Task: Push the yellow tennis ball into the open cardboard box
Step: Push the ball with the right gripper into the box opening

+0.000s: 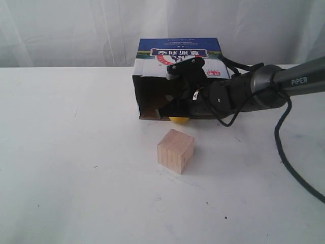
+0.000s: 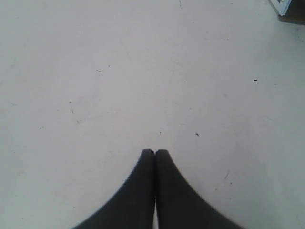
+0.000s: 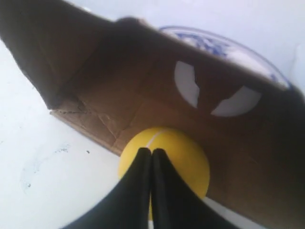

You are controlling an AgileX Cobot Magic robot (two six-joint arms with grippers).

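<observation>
In the exterior view, the open cardboard box [image 1: 177, 53] lies on its side at upper center of the frame, its dark mouth facing the camera. The yellow tennis ball [image 1: 179, 120] sits right at the lower lip of that mouth, just above the middle of the frame and mostly hidden behind my right arm. On the right wrist camera, the right pincer [image 3: 151, 150] has its 2 tips pressed together with nothing between them. They are set against the ball's near side, with the brown interior behind it. The wooden cube [image 1: 175, 150] stands apart on the table [image 1: 76, 152], just below the ball. The left pincer [image 2: 155, 151] is also pressed together, over bare table, pinching nothing.
</observation>
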